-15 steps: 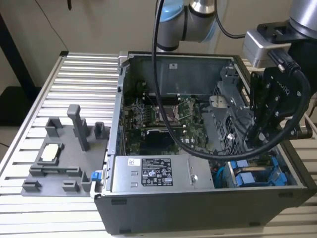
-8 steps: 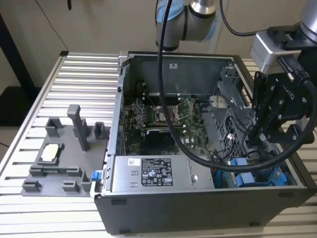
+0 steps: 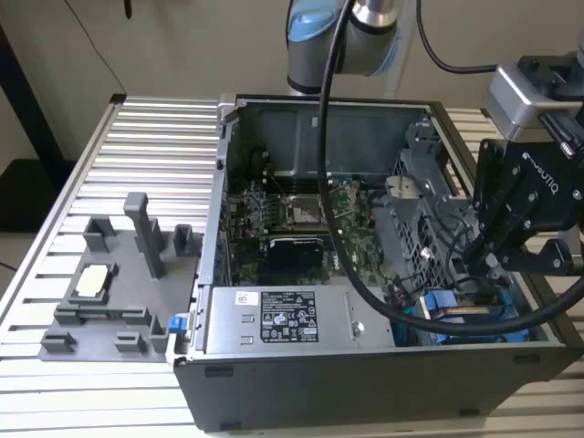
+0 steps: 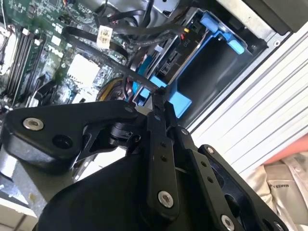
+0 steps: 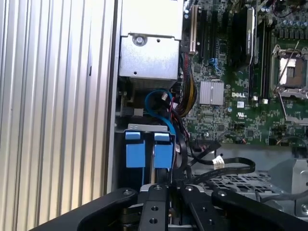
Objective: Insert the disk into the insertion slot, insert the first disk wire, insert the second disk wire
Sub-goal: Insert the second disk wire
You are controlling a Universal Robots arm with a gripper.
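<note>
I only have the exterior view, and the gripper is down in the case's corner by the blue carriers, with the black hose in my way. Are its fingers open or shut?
Observer: Shut. In the second wrist view the gripper has its fingers pressed together, tips just by a blue carrier.
Operator: Anything at the tips?
Observer: A black wire runs right up to them. I cannot tell whether it is gripped.
Operator: What lies ahead of the gripper?
Observer: In the first wrist view, two blue tabs sit side by side, and a blue cable loops beyond them.
</note>
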